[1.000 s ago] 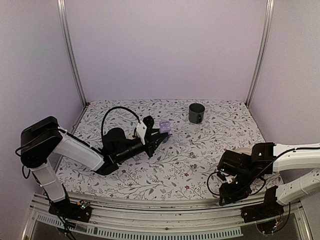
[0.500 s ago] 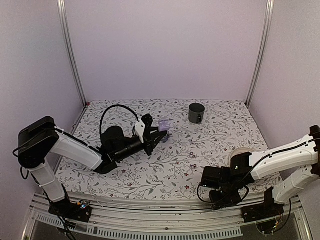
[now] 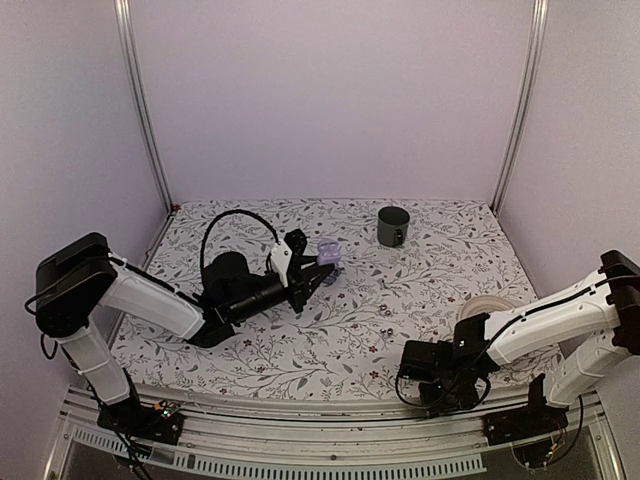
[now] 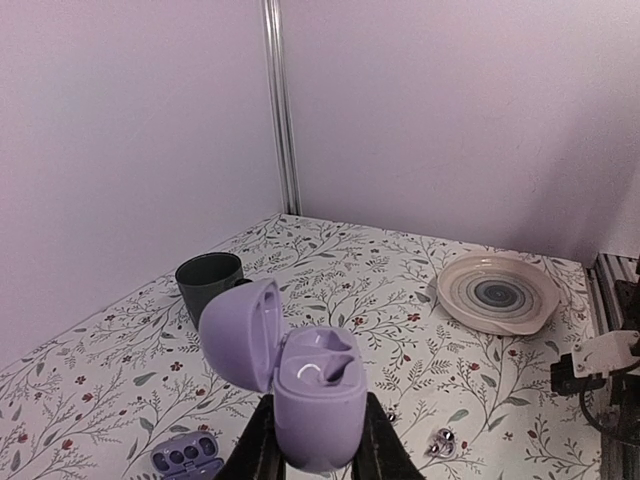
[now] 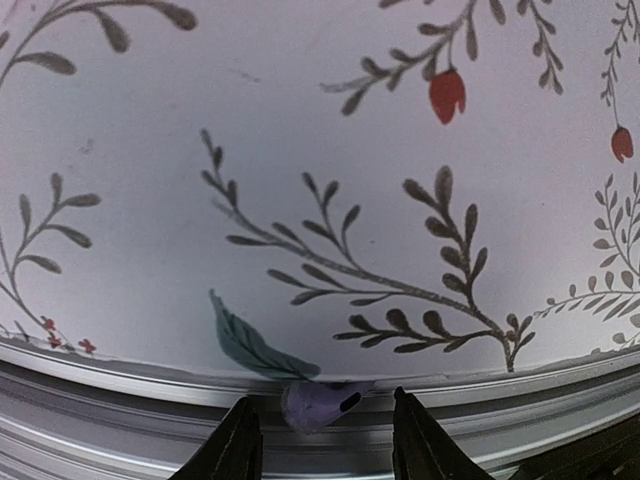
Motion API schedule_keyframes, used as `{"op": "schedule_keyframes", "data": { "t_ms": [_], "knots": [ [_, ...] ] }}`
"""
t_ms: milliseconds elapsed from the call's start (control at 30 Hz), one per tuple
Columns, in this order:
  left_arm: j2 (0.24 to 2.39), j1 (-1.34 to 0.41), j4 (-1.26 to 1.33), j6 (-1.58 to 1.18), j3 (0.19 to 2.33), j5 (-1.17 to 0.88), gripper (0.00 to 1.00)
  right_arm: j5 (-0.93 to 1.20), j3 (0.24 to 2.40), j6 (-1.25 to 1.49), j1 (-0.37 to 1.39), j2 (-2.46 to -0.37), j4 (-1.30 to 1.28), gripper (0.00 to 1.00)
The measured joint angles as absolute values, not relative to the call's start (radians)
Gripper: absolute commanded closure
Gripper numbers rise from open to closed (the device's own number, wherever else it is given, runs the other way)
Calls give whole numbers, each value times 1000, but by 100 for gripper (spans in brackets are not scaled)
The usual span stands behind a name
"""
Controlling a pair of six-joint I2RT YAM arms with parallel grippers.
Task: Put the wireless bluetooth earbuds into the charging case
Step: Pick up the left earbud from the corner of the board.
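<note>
Right claw (image 5: 322,400) dropped to the flowered table (image 5: 300,150) edge, open astride an earbud (image 5: 318,404); left claw (image 4: 317,418) grips the lilac, lid-up case (image 4: 300,370)

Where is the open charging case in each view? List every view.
Top external: charging case left of centre, in the left gripper.
Left wrist: bottom centre, lid open.
Right wrist: not in it.
Shared landmark: dark mug, in the top and left wrist views.

The mug (image 3: 392,226) stands near the table's (image 3: 300,350) far edge, right of centre. The plate (image 3: 480,305) lies by the right edge. The charging case (image 4: 300,380) sits in the left gripper (image 4: 315,430), left of the mug. An earbud (image 5: 318,405) lies at the near edge, between the right gripper's (image 5: 322,398) fingers.
</note>
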State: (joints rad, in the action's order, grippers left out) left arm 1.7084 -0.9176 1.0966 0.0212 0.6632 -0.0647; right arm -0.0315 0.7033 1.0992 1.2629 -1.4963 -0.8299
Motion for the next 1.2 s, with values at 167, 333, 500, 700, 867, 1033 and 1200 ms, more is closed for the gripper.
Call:
{"op": "schedule_keyframes", "data": {
  "t_ms": [167,333,500,700,867,1033,1200],
  "knots": [
    [1703,-918,1077,21,669,-67,100,-40,679,1093,1262,-1494,-807,58],
    [1702,-918,1068,21,689,-69,100,-39,675,1072,1262,-1494,-789,64],
    [1701,-918,1051,21,697,-71,100,-38,673,1054,1262,-1494,-777,68],
    [1701,-918,1034,21,701,-71,100,-36,672,1044,1262,-1494,-765,77],
    [1701,-918,1026,21,706,-71,100,-46,688,1034,1263,-1505,-782,80],
    [1701,-918,1026,21,707,-72,100,-70,709,1031,1263,-1514,-811,84],
    [1701,-918,1025,21,709,-74,100,-101,730,1029,1263,-1509,-857,84]
  ]
}}
